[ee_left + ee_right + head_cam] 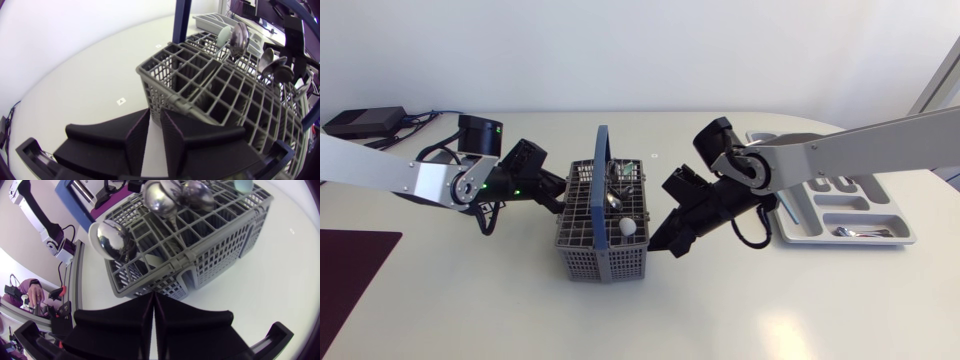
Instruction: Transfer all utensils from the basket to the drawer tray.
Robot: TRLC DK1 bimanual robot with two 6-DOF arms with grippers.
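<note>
A grey lattice plastic basket [582, 250] of steel spoons [616, 196] stands between left gripper [154, 120], narrowly parted, and right gripper [152, 300], closed empty. A grey compartmented tray [800, 214] lies at the white table [470, 300]'s right edge.

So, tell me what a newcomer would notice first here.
The grey basket with its blue handle stands mid-table, with shiny spoons upright in it. The left claw and the right claw flank it closely, one on each side. The grey tray lies at the table's right side.
</note>
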